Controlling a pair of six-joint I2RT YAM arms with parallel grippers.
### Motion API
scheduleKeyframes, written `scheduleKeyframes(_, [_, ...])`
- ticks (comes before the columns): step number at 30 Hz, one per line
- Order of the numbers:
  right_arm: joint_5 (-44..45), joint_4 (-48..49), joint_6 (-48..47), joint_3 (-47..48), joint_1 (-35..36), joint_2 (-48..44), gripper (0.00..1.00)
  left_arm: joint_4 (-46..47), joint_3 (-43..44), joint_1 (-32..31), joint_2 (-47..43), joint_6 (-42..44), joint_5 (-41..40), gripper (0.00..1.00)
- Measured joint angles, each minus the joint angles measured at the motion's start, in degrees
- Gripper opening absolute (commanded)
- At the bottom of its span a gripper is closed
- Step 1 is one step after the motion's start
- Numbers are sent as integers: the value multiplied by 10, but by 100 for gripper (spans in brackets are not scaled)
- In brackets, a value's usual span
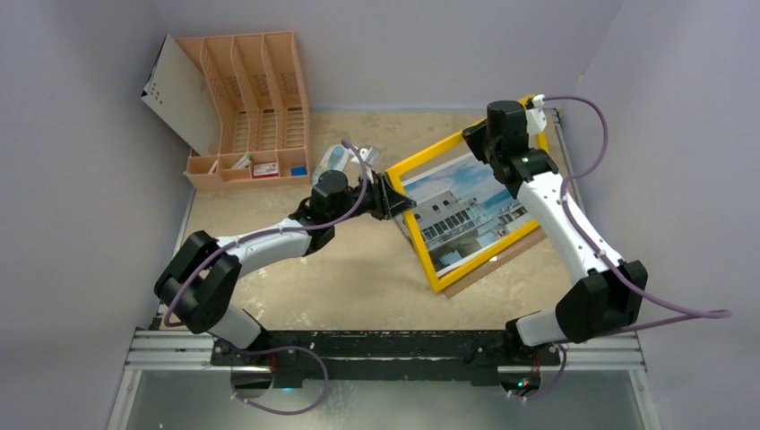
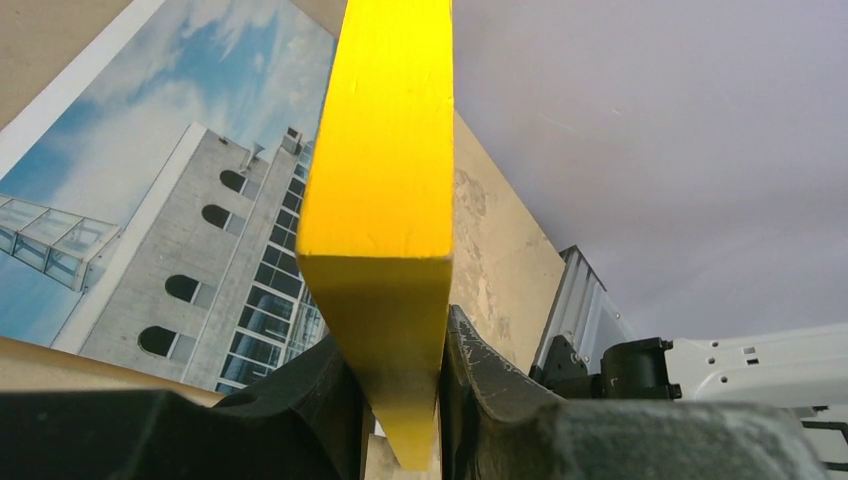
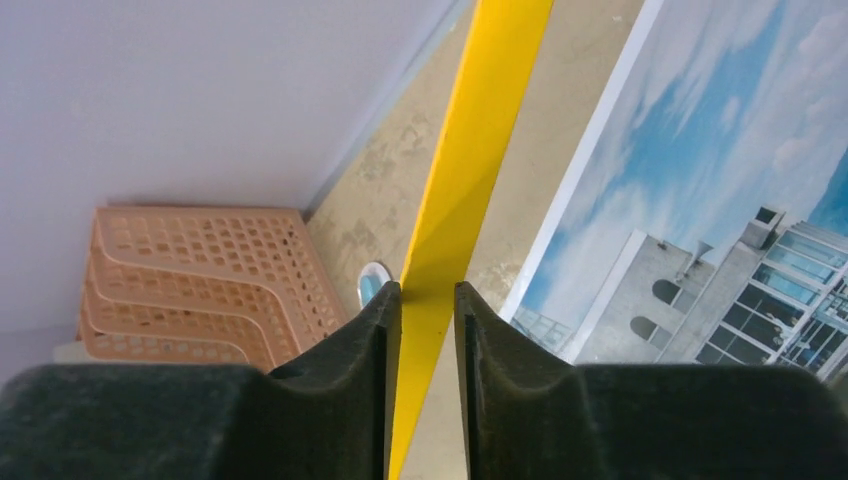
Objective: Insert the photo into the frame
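Wrist views show what the overhead also shows: 2 grippers on the frame (image 1: pixel 421 154), the left gripper (image 2: pixel 398 400) at its left edge, the right gripper (image 3: pixel 427 330) on its far rim. Overhead, the photo (image 1: pixel 466 213) shows inside the yellow outline, seemingly lying on the backing board (image 1: pixel 495 268) beneath. Orange file rack (image 1: pixel 255 98), far left, holds small items in its front compartments.

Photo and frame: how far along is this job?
Done: the photo lies face up inside the outline of the frame. In hand: left gripper is shut on its yellow rim, right gripper is still closing on it. Left: seating it; the right wrist view shows bare table between rim and print, so it does not look fitted yet.
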Motion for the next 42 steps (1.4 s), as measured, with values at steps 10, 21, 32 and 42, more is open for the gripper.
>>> scheduleKeyframes(10, [21, 30, -26, 0, 0, -37, 57, -30, -9, 0, -34, 11, -2, 0])
scheduleKeyframes(21, [-26, 25, 13, 0, -1, -14, 66, -40, -9, 0, -48, 32, 7, 0])
scheduleKeyframes(32, [-52, 26, 64, -2, -3, 9, 14, -49, -9, -3, -57, 46, 7, 28])
scheduleKeyframes(42, [0, 29, 14, -1, -4, -53, 9, -92, -9, -9, -127, 50, 7, 89])
